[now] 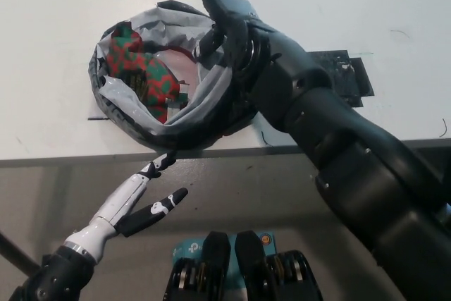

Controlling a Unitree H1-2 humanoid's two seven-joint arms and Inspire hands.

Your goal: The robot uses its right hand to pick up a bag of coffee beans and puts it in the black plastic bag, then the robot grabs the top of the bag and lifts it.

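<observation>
A white worktop (56,5) fills the upper part of the view, its front edge running across the middle above a grey-brown floor (239,188), with a flat black plate (345,75) lying on the worktop at the right and thin dark marks near the right edge.

You see a crinkled glossy plastic bag (204,114), a matt white table (56,5), and a printed red-green coffee bag (141,72).

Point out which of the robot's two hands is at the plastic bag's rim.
The black right hand, at the far rim of the black plastic bag on the table. The white left hand hangs open below the table edge, apart from the bag.
</observation>
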